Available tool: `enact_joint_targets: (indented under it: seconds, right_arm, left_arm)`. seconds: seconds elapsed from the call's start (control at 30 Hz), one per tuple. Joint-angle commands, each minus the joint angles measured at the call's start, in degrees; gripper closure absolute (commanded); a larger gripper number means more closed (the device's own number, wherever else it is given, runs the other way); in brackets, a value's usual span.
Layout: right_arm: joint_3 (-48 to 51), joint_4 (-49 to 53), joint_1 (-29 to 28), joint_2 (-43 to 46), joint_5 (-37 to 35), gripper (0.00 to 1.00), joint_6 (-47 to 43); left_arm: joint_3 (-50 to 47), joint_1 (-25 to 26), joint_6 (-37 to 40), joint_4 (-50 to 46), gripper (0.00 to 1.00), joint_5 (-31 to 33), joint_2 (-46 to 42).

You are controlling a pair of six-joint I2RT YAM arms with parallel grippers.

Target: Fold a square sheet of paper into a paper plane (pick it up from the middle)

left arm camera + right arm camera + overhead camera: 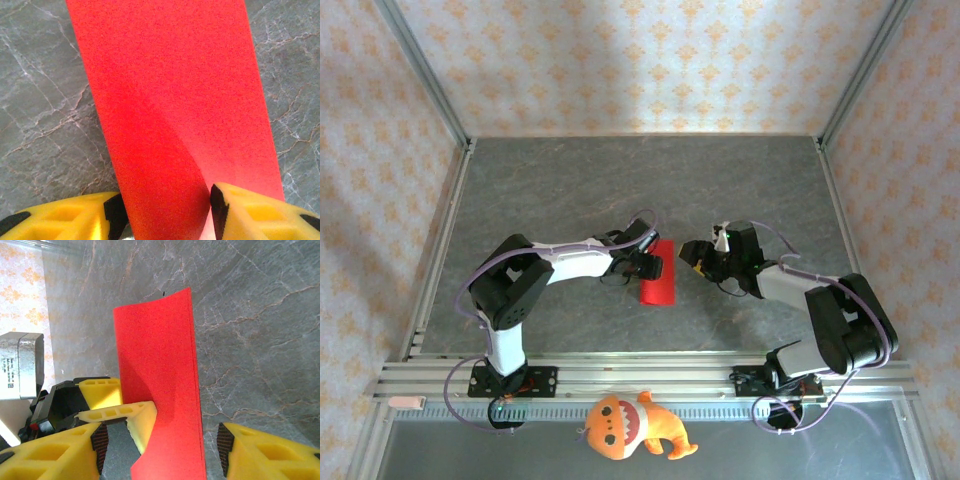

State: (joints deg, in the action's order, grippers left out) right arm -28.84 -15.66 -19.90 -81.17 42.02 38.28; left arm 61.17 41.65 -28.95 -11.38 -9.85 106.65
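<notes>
1. Yellow moulded plastic left gripper (pixel 165 212) with black pads. Its fingers (pixel 75 220) stand partly apart at the foot of the left wrist view. A band of the thin bright red sheet of paper (pixel 170 90) fills the gap and meets both pads. Whether they clamp it cannot be told.
2. Right gripper (pixel 162 447), the same yellow plastic with ribbed black pads. Its fingers are partly apart, neither pad touches the paper, and nothing is held.
3. Red sheet of paper, plain and unmarked. From above it is a narrow oblong lying mid-bench, touching the left gripper, with the right gripper near its right edge. In the right wrist view one long flap stands raised and curved, with a left finger against its face. A diagonal line crosses it in the left wrist view.
4. Grey marble-patterned bench (pixel 570 180), which carries the paper.
5. Orange plush toy with white teeth (pixel 625 425), at the near edge between the arm bases, well apart from the paper.
</notes>
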Motion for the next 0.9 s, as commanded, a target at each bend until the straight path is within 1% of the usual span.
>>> enact_joint_targets:
  seconds: [0.0,0.37,0.47,0.57,0.63,0.67,0.73,0.87]
  right_arm:
    - [-1.1,0.4,-0.2,0.8,-0.5,0.38,-0.7]
    - [-0.8,0.1,-0.3,0.5,-0.2,0.38,-0.6]
    - [-0.8,-0.3,-0.2,0.0,0.3,0.41,-0.6]
    - [-1.0,-0.9,-0.4,-0.7,0.5,0.53,0.1]
    - [-1.5,-0.9,-0.6,-1.6,0.3,0.65,0.5]
    - [-2.0,-0.7,-0.8,-2.2,0.3,0.69,0.6]
    - [-3.2,0.8,-1.9,-3.4,-0.8,0.72,0.4]
    - [-6.1,3.1,-4.7,-6.5,-3.5,0.81,-0.2]
  left_arm:
    - [-1.6,-1.8,1.6,-1.0,0.44,7.2,6.4]
    - [-1.9,-1.9,1.4,-0.8,0.44,7.5,6.2]
    - [-2.0,-1.9,1.4,-0.6,0.44,7.4,6.4]
    - [-2.0,-1.9,1.6,-0.6,0.44,7.4,6.5]
    - [-2.1,-1.9,1.6,-0.6,0.44,7.3,6.6]
    - [-2.0,-1.9,1.7,-0.5,0.44,7.3,6.6]
    - [-2.0,-1.9,1.8,-0.5,0.44,7.4,6.6]
    - [-1.9,-1.9,1.9,-0.6,0.44,7.5,6.7]
